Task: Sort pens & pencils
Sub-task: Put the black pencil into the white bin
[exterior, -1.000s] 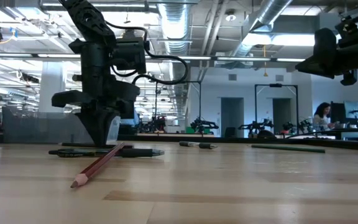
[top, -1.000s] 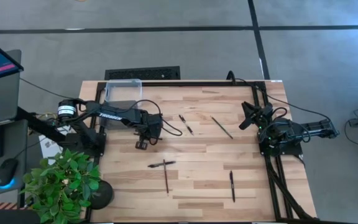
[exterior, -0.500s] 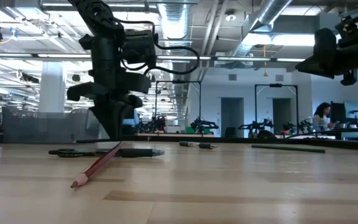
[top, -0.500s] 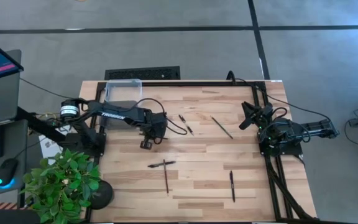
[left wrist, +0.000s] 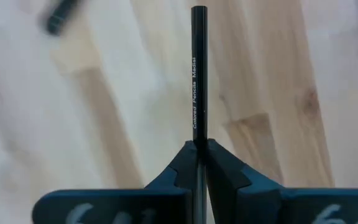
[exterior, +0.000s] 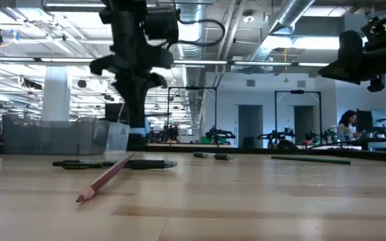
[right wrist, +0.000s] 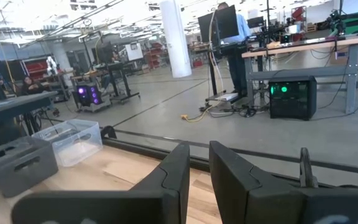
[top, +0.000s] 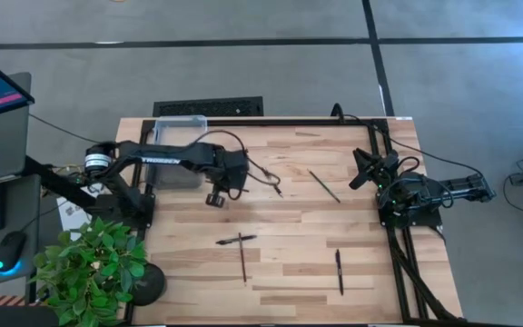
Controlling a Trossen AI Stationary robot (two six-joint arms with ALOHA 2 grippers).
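Note:
My left gripper (top: 214, 198) hangs over the table's left middle, pointing steeply down and shut on a thin black pencil (left wrist: 197, 74) with pale print along it. On the table lie a black pen (top: 236, 240) crossed by a red-brown pencil (top: 242, 262), a second pen (top: 339, 271) near the front, a third pen (top: 274, 184) half hidden by the arm's cable, and a dark pencil (top: 324, 186) right of centre. My right gripper (top: 363, 170) waits at the right edge, level, its fingers a narrow gap apart with nothing between them. My left gripper pinches the black pencil between its two fingers partway along its shaft (left wrist: 199, 138). The pencil lies across the fingers and sticks out on both sides of them. It is lifted clear of the wood.
A clear bin (top: 178, 130) stands at the far left corner, and a grey bin (top: 175, 174) sits just in front of it, under my left arm. A potted plant (top: 93, 268) overhangs the near left corner. Bare wood lies between the scattered pens and pencils.
My left gripper has risen from the table top and drifted a little toward the right edge, staying shut. The black pencil has gone up with it and is now clear of the wood.

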